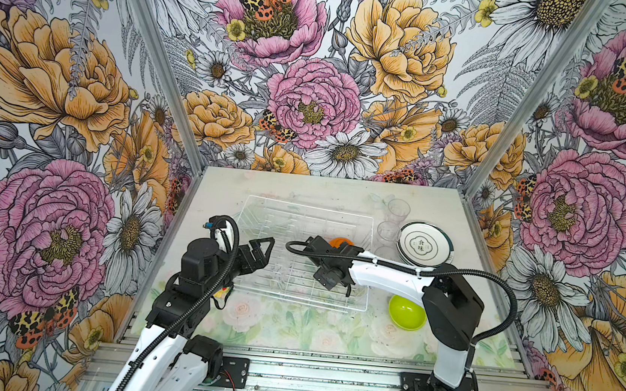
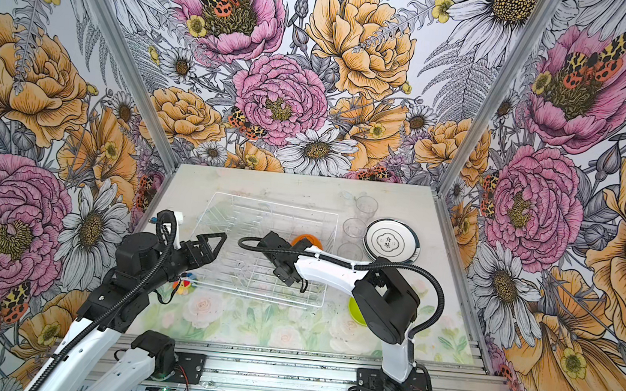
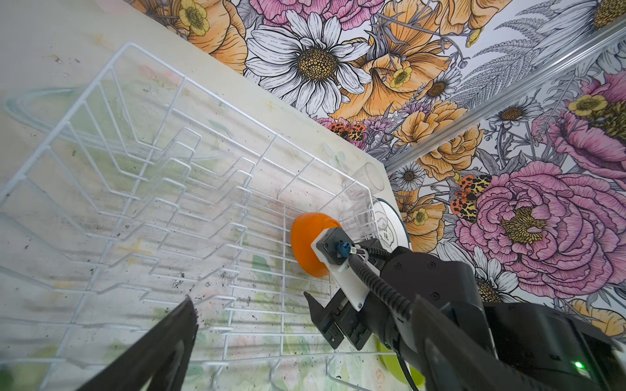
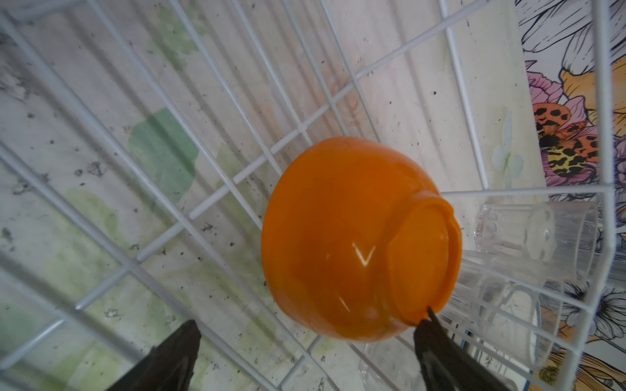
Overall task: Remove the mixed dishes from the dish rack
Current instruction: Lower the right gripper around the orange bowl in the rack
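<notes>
**Orange bowl in the rack**

White wire dish rack mid-desk; white dark-rimmed round plates, lime-green bowl and clear plastic cups stand outside its right wall. Top views half-hide the upturned round orange bowl; the right wrist view shows it whole near that wall, just beyond the jaws of the spread right gripper. Also spread, the left gripper hovers at the rack's left rim

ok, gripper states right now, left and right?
Left gripper: open, empty, over the rack.
Right gripper: open, at the upturned orange bowl in the rack, not gripping it.
</notes>
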### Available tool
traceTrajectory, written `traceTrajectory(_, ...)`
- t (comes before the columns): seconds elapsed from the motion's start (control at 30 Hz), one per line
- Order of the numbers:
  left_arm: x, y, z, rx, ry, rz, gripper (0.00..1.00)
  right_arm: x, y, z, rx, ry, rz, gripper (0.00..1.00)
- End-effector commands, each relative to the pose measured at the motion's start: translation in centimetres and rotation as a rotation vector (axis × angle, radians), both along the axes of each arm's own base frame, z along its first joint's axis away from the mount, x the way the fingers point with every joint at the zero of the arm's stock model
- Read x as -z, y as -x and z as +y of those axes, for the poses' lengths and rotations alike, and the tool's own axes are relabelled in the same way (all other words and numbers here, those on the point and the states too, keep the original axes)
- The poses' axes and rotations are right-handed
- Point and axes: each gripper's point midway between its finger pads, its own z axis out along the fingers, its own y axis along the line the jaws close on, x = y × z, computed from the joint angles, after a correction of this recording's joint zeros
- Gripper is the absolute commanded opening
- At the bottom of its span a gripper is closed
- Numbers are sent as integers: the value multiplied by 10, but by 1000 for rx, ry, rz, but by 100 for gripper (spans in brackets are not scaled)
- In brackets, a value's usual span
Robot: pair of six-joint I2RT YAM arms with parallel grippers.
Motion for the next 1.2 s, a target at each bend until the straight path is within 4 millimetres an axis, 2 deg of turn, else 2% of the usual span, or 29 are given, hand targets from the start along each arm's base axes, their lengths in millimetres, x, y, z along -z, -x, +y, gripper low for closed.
traceTrajectory(0.0, 4, 1, -2, 22, -2, -7, 99, -15, -18, 2, 18, 31, -86, 99)
traceTrajectory(0.27, 15, -3, 0, 21, -7, 15, 99, -8, -34, -5, 41, 104, -119, 99)
traceTrajectory(0.63, 17, -7, 0, 27, 12, 26, 98, 13, -40, -11, 54, 89, -45, 99)
traceTrajectory(1.17, 20, -10, 1, 21, 16, 30, 99, -30, -76, -41, 194, 167, -251, 99)
